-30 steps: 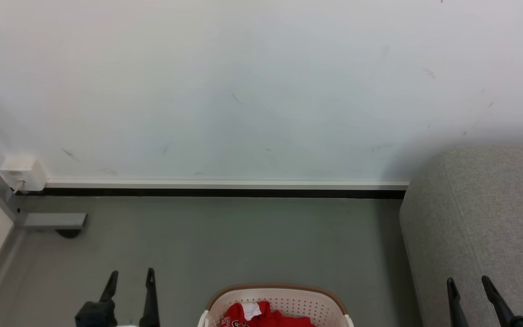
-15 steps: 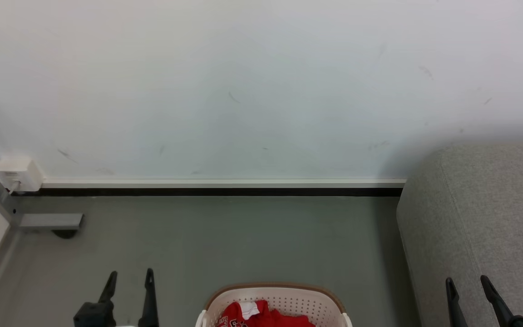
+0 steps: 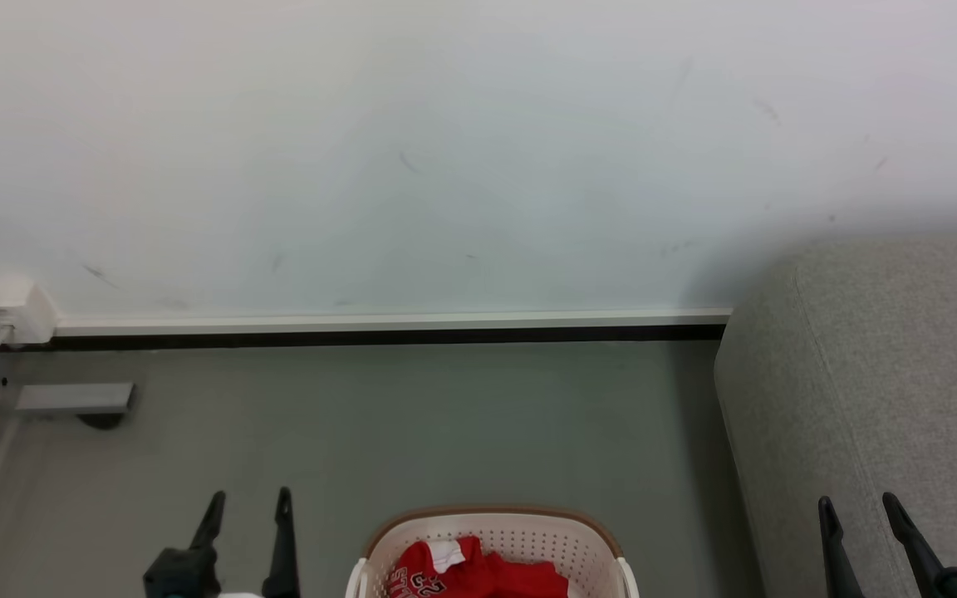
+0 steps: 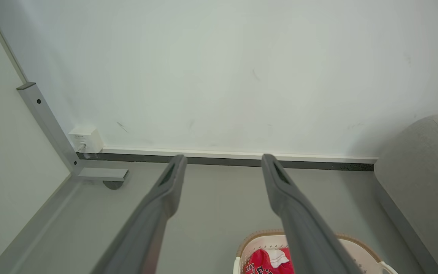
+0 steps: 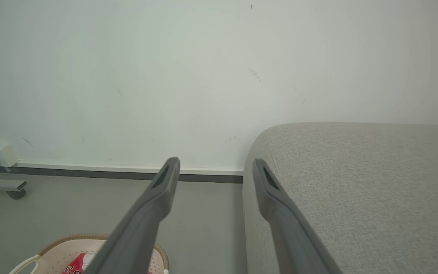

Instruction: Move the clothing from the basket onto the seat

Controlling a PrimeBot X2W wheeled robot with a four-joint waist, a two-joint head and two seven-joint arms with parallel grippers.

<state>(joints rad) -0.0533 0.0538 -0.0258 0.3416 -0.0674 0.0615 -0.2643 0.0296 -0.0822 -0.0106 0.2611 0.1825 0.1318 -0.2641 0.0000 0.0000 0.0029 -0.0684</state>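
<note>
The cream basket [image 3: 582, 544] with a brown rim stands on the grey floor at the bottom middle of the head view, cut off by the frame edge. Red clothing [image 3: 478, 573] with a white trim and jersey lettering lies inside it; the same basket [image 4: 359, 249] and clothing [image 4: 264, 262] show in the left wrist view. The grey fabric seat [image 3: 885, 374] fills the right side. My left gripper [image 3: 247, 507] hangs open left of the basket, nothing between its fingers. My right gripper [image 3: 858, 509] is open in front of the seat, also empty.
A white wall with a dark skirting strip [image 3: 379, 336] closes off the far side. A white socket box [image 3: 7, 309] and a grey metal frame foot [image 3: 76, 399] sit in the left corner. Bare grey floor [image 3: 412, 423] lies between basket and wall.
The whole picture has shifted up and to the left, so the camera has tilted down a little; more of the basket and clothing shows. Both grippers stay open.
</note>
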